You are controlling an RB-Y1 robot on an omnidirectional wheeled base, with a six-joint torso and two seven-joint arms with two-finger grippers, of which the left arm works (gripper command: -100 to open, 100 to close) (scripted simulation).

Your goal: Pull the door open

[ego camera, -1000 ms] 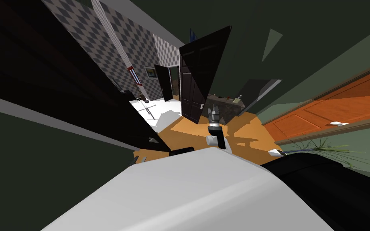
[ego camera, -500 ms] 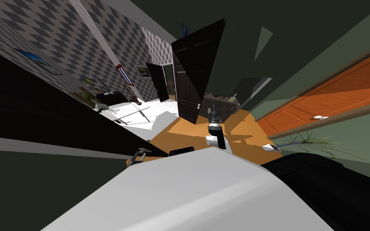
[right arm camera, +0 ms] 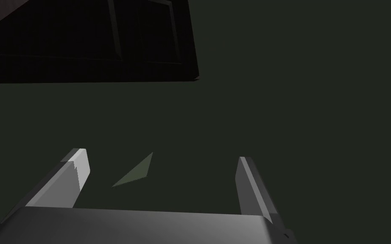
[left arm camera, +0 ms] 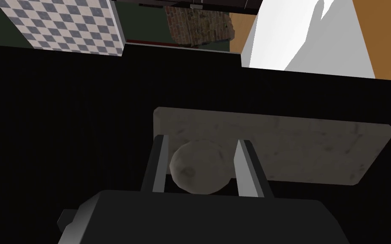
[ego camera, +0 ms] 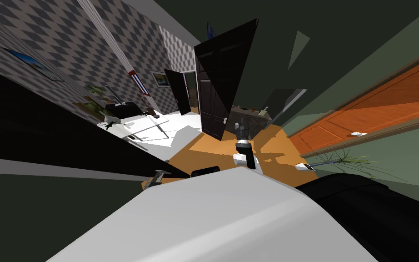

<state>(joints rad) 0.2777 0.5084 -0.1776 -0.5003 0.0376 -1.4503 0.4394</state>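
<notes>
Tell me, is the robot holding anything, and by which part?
The left gripper is shut on the round grey knob of the black door, one finger pressing each side. The right gripper is open and holds nothing.

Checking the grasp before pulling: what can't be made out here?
- Left wrist view: stem of the round grey knob, hidden behind the knob itself, between the left gripper's fingers.
- Head view: the flat black door's far end, cut off at the picture's edge.
</notes>
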